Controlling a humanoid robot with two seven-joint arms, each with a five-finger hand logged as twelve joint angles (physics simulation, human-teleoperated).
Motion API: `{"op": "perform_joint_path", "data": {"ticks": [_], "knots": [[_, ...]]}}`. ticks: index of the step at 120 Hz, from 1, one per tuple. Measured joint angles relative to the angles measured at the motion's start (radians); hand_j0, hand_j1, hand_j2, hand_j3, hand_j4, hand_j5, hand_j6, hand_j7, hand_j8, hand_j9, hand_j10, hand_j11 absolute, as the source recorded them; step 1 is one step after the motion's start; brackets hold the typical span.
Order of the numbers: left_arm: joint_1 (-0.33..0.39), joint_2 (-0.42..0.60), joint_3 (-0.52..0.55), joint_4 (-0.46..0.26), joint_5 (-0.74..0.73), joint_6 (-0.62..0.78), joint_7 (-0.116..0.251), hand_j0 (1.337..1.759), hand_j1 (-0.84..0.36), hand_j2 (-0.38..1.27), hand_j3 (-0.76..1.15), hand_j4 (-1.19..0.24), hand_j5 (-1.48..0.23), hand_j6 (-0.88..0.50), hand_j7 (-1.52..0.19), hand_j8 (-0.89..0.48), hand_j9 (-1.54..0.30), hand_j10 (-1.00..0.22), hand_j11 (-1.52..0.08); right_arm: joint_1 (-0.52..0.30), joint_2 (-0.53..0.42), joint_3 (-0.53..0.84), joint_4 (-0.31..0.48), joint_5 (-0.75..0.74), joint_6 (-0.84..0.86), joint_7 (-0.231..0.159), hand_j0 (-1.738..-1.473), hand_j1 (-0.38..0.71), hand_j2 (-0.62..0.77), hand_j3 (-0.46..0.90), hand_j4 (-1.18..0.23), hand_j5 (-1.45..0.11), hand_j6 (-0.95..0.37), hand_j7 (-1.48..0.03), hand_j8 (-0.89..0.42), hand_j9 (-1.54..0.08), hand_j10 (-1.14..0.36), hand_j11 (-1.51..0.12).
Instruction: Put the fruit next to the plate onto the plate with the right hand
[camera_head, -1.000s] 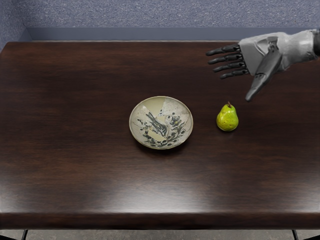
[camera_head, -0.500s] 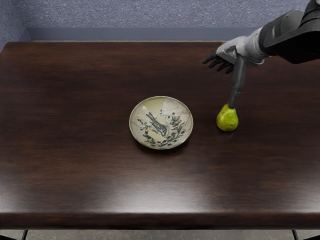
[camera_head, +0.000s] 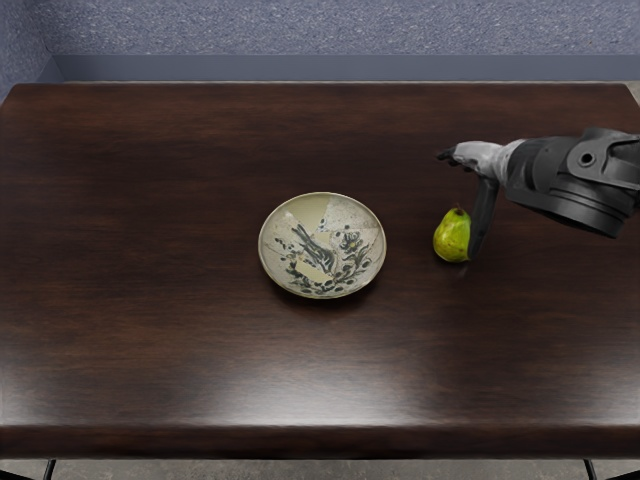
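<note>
Head view: dark wooden surface (camera_head: 150, 330) fills most of the frame. A speckled blue-grey wall (camera_head: 300, 25) with a darker strip along its base runs across the top. Plate (camera_head: 267, 245), round and cream with a dark painted pattern, lies at centre. Pear (camera_head: 452, 236) stands upright on the surface just right of the plate, apart from its rim. Right hand (camera_head: 478, 160) enters from the right edge, above the pear. Fingers (camera_head: 484, 215) are apart: one hangs straight down against the pear's right side, the others point left, clamped on nothing.
</note>
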Motion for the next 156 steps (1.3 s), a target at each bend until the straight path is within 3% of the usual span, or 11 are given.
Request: {"op": "perform_joint_path", "data": {"ticks": [59,156], "knots": [[0.0,0.0,0.001,0.0,0.0,0.0,0.0,1.658,0.35,0.0,0.0,0.0,0.0,0.0,0.0,0.0,0.0,0.0,0.0,-0.13,0.108,-0.057,-0.066,-0.103,-0.221,0.0,-1.658,-0.15,-0.03,0.0,-0.17,-0.22,-0.17,-0.22,-0.17,-0.22,-0.17,-0.22],[0.0,0.0,-0.002,-0.003,0.0,0.0,0.0,1.658,0.35,0.0,0.0,0.0,0.0,0.0,0.0,0.0,0.0,0.0,0.0,-0.171,0.194,-0.093,-0.109,-0.112,-0.289,0.0,-1.658,-0.09,-0.04,0.0,-0.22,-0.28,-0.22,-0.28,-0.22,-0.28,-0.22,-0.28]]}}
